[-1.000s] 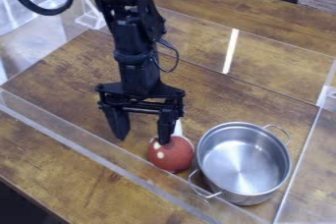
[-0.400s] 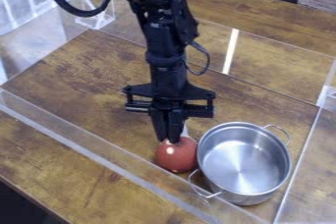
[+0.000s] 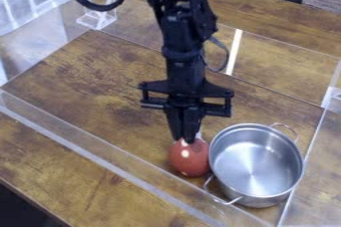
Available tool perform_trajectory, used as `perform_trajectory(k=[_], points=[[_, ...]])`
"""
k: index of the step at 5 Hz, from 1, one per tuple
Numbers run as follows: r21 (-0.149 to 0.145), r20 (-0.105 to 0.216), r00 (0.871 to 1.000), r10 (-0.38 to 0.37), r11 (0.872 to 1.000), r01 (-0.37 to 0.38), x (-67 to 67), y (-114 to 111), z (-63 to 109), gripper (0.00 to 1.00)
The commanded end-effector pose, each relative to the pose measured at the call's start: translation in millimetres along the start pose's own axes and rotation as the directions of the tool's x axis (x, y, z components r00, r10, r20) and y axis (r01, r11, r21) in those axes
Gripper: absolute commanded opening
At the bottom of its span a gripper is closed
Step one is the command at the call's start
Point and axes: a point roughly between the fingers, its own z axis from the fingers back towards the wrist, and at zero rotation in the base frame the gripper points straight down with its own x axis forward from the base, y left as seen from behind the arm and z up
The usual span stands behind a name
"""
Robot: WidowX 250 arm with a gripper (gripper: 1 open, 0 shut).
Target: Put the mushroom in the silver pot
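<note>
A: Jaws [image 3: 189,131]?
B: Wide apart a second earlier, then snapped together, clamped on the mushroom [image 3: 190,157]. Grasp looked made, lift next, I'd guess.
A: Mushroom where?
B: Low over the counter [image 3: 94,82], right beside the silver pot [image 3: 253,163], left of its rim, not inside.
A: Looks?
B: Round reddish-brown cap showing, stem hidden. Pot empty, shiny.

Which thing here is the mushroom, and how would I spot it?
Find the silver pot near the front right of the wooden table. Touching its left side, right under the black gripper, sits the mushroom: small, round and reddish, the only coloured thing there.
</note>
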Motion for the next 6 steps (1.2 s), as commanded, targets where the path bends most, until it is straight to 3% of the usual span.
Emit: perform_trajectory(k=[1,3,4,6], points=[[-0.049,0.099,0.993,-0.061,0.997,0.066,9.2,-11,48.5,0.00],[-0.132,0.141,0.976,-0.169,0.973,0.187,4.5,-32,100.7,0.00],[-0.166,0.154,0.980,-0.129,0.974,0.155,-4.3,-35,97.8,0.00],[-0.164,0.169,0.976,-0.138,0.972,0.166,-14.0,-36,80.0,0.00]])
